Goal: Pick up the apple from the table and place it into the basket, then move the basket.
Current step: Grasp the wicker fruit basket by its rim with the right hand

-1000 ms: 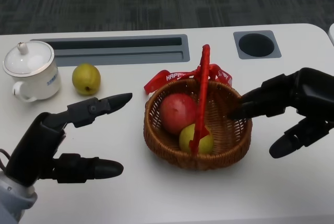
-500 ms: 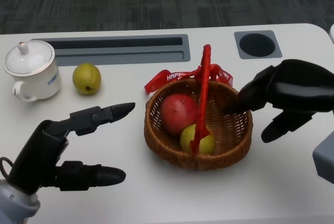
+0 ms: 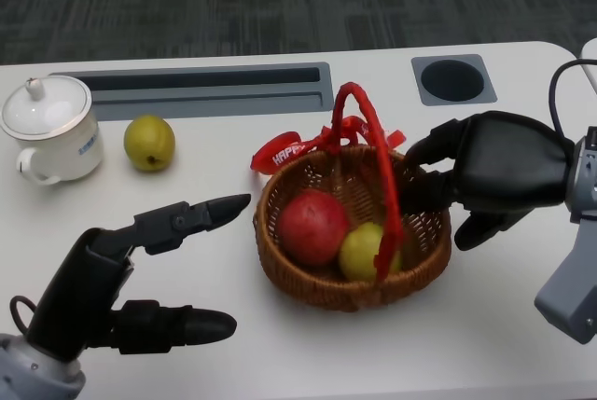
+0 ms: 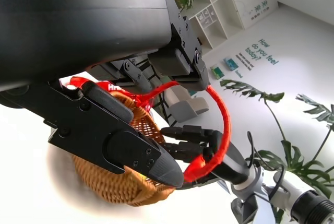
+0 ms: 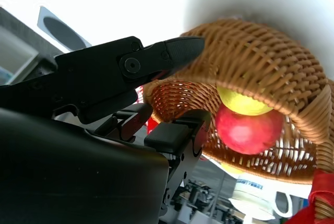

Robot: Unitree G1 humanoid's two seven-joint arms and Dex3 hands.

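Apple (image 3: 312, 226) sits inside the wicker basket (image 3: 280, 265) next to a yellow-green fruit (image 3: 365, 249). Right hand (image 3: 490, 174) is at the side of the basket's rim, fingers (image 3: 422, 187) open, not clamped on it. Left hand (image 3: 103, 283) hovers nearby, fingers spread wide, holding nothing.

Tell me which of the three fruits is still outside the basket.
The yellow-green fruit on the table beside the white lidded mug. The red apple and the other yellow-green fruit both lie inside the wicker basket.
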